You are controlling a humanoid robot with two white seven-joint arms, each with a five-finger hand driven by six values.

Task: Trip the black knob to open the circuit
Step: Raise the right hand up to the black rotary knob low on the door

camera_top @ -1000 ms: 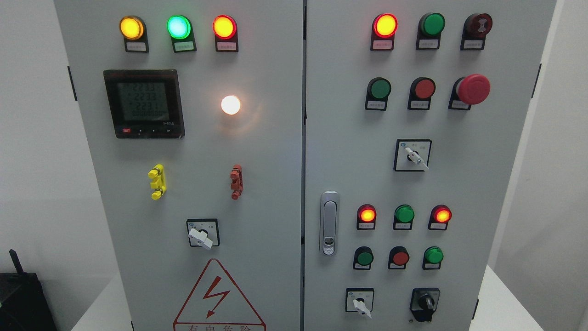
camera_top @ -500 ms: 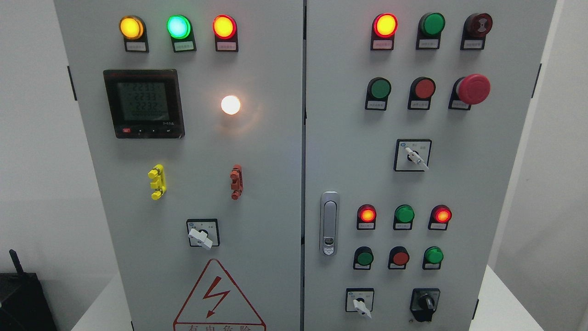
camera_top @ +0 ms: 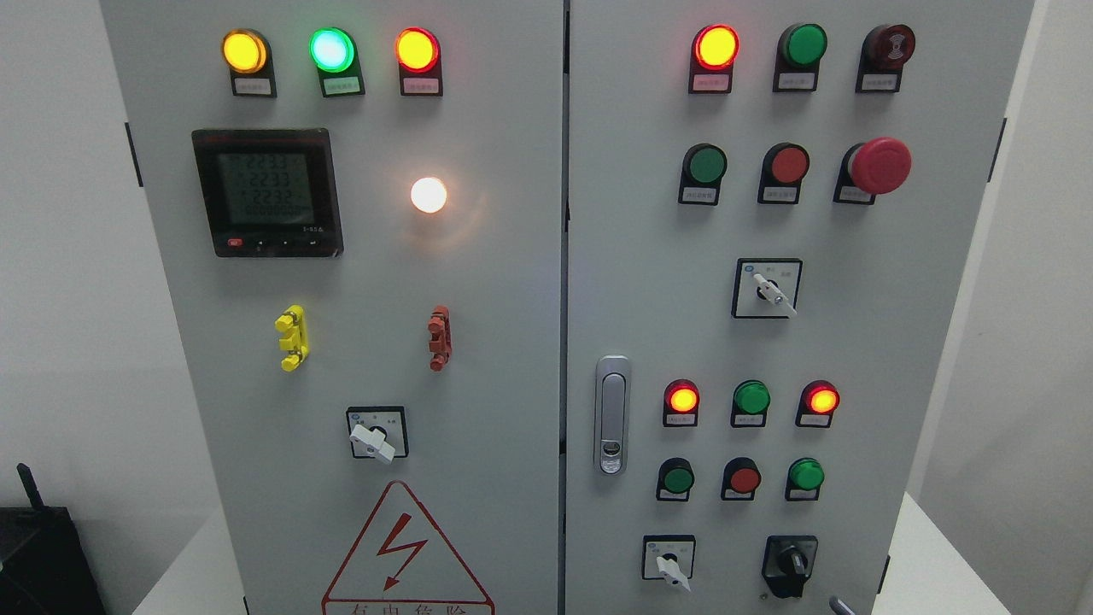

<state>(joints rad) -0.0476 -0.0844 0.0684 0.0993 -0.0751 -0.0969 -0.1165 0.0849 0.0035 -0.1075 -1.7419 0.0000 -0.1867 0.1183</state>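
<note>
The black knob (camera_top: 794, 561) sits on a black square base at the lower right of the grey cabinet's right door (camera_top: 888, 342). Its handle stands nearly upright. A small grey tip of my right hand (camera_top: 841, 606) pokes in at the bottom edge, just below and to the right of the knob, apart from it. Too little of the hand shows to tell its shape. The left hand is out of view.
A white-handled selector (camera_top: 672, 571) sits left of the black knob, with red and green buttons (camera_top: 744, 478) above. A door latch (camera_top: 611, 415) is near the centre seam. The red mushroom stop button (camera_top: 879, 165) juts out at the upper right. A black device (camera_top: 38, 555) stands at the lower left.
A grey tip of the right hand has come into view at the bottom edge beside the black knob. The panel and knob look unchanged.
</note>
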